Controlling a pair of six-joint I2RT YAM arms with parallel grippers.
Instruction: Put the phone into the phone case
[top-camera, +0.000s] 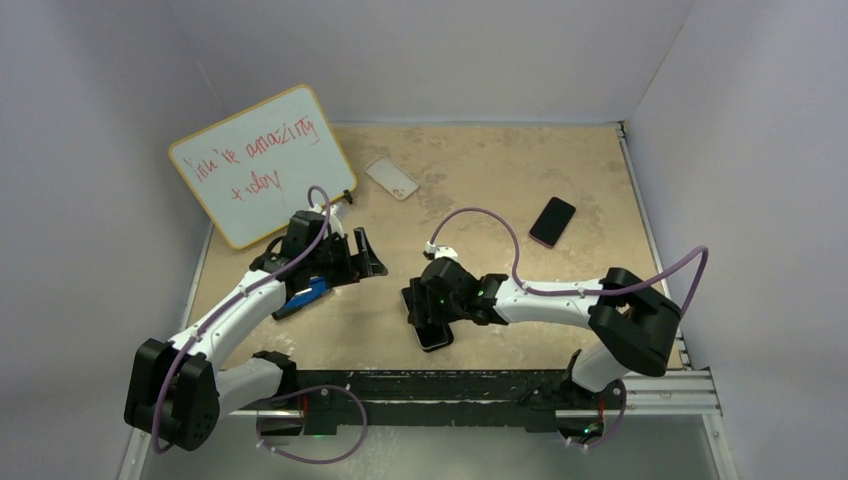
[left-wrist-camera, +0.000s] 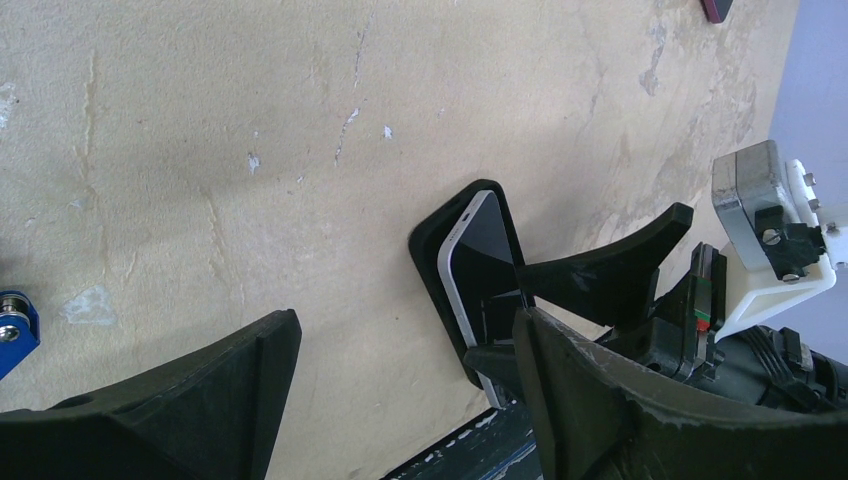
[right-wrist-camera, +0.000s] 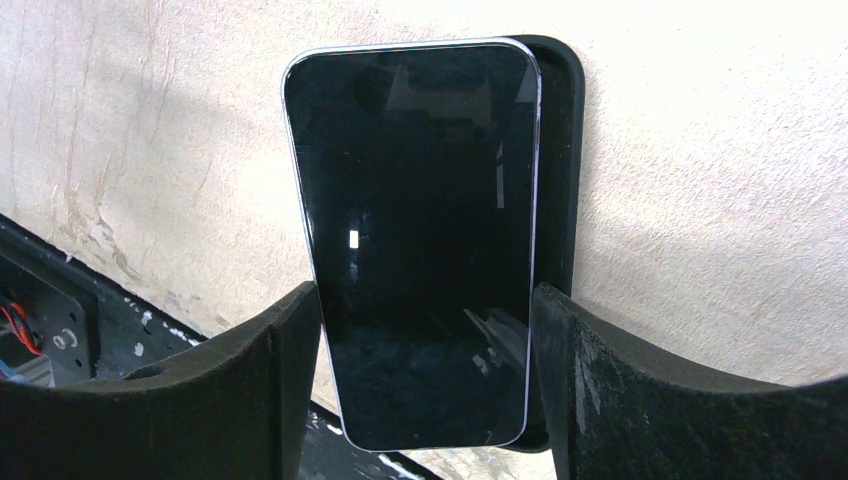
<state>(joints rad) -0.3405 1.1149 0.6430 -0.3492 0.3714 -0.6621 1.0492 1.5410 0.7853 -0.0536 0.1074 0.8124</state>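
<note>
The right gripper (right-wrist-camera: 425, 385) pinches the phone (right-wrist-camera: 420, 230) by its long edges, one finger (right-wrist-camera: 285, 400) on each side near the phone's lower end. The phone faces up, screen dark, and lies on the black case (right-wrist-camera: 563, 150). It sits askew: the case's rim shows along the right side and the top right corner, but not on the left. From the left wrist view, the phone's pale edge stands a little above the case rim on one side. Both are on the table (top-camera: 500, 170), near its front edge and about midway across. The right wrist is bent down over them. The forearm runs low and nearly level to the right, to an elbow folded back above the base.

The left gripper (left-wrist-camera: 405, 330) is spread wide and holds nothing. It hovers to the left of the phone, fingers turned toward it. The left arm slants up from its base at the near left corner, over a blue object (top-camera: 310, 292).

Farther back are a clear case (top-camera: 392, 177), a second phone (top-camera: 552, 221) and a leaning whiteboard (top-camera: 260, 175).
</note>
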